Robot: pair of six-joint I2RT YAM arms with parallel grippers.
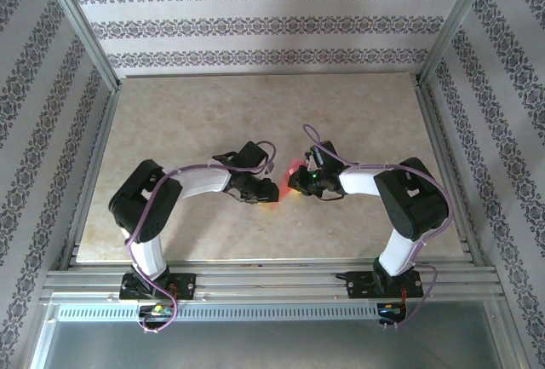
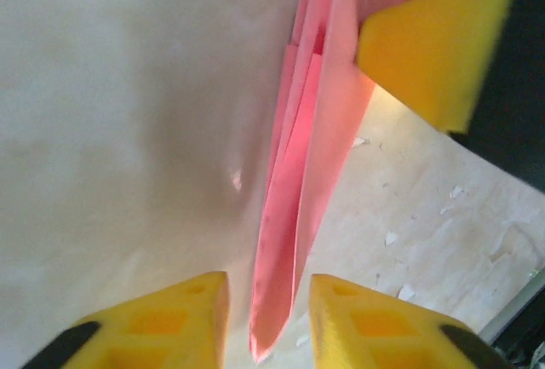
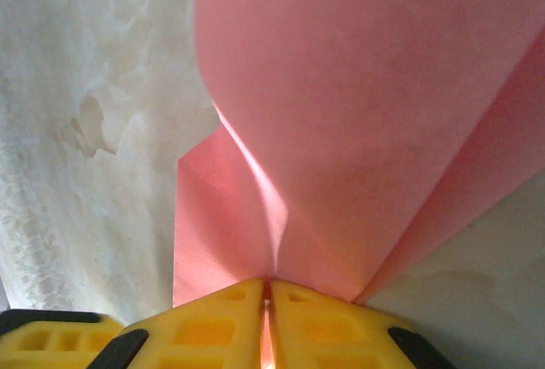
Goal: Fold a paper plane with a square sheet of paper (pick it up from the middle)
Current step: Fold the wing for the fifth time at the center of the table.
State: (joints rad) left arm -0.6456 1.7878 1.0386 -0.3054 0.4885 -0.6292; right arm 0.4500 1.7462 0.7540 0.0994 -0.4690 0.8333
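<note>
Marbled beige surface, mid-fold.
Right pincer, at 3 o'clock, clamps salmon-pink creased paper sheet as anchor; left pincer straddles it, parted.

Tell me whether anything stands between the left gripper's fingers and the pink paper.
Nothing visible does. The folded pink paper runs straight into the gap between the fingers of the open left gripper, with bare space on either side. The right gripper is shut on the paper elsewhere.
</note>
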